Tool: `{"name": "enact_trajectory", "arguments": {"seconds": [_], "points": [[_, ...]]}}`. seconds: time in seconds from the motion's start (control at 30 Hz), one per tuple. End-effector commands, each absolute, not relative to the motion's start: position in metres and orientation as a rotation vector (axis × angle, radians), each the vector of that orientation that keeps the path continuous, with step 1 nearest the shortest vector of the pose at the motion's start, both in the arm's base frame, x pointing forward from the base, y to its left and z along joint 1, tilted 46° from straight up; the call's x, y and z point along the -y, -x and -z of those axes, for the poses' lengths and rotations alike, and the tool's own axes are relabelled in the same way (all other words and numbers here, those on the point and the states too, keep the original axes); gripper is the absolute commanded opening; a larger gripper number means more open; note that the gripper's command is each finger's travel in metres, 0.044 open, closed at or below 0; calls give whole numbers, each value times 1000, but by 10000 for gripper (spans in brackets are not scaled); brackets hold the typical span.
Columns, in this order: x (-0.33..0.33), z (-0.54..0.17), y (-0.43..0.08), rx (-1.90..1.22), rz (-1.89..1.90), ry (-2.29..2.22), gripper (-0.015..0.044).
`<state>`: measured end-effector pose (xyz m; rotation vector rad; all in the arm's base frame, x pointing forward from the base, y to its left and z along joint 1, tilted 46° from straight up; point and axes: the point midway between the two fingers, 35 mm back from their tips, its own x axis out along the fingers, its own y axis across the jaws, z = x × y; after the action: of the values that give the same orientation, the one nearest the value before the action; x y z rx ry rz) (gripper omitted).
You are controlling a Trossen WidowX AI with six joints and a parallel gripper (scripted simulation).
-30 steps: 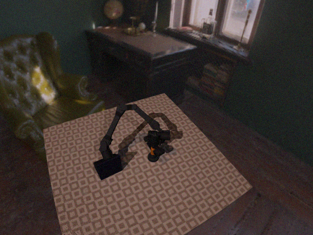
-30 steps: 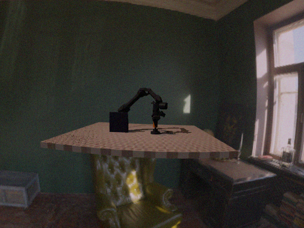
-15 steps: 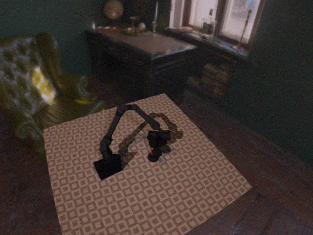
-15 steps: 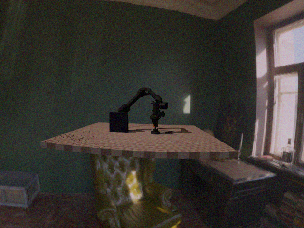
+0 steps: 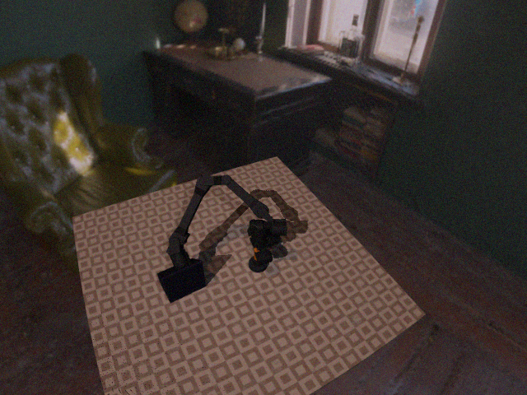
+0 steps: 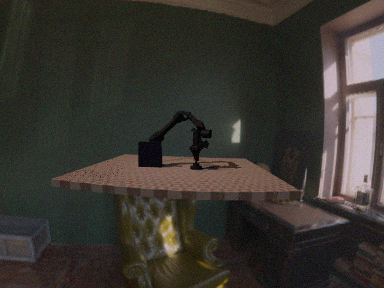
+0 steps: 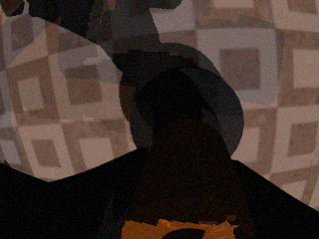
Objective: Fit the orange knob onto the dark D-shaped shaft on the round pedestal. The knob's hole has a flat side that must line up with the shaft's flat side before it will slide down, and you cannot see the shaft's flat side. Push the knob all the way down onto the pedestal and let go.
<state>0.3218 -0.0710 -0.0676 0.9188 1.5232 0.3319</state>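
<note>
The orange knob (image 5: 256, 253) (image 6: 194, 159) (image 7: 191, 184) is upright between the fingers, mostly in shadow, with a lit orange patch low in the wrist view. The gripper (image 5: 259, 251) (image 6: 196, 158) (image 7: 190, 158) points down and is shut on the knob. The round dark pedestal (image 5: 258, 267) (image 6: 195, 167) (image 7: 230, 117) stands on the table below the knob. In the exterior view a dark part shows between the orange and the pedestal's base. The shaft's flat side, the knob's hole and whether they line up are hidden.
The arm's dark box-shaped base (image 5: 182, 281) (image 6: 150, 154) stands on the checked table top (image 5: 238, 336) (image 6: 173, 182), left of the pedestal. The arm arches over from it. Its shadow falls behind and right of the pedestal.
</note>
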Motion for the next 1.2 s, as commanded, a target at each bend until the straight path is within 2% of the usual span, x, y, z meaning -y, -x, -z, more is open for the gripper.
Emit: {"name": "enact_trajectory", "arguments": {"seconds": [0.0, 0.27, 1.17], "points": [[73, 64, -320, -1520, -328, -919, 0], [74, 63, -321, -1575, -170, -1083, 0], [73, 64, -322, -1575, -171, -1083, 0]]}}
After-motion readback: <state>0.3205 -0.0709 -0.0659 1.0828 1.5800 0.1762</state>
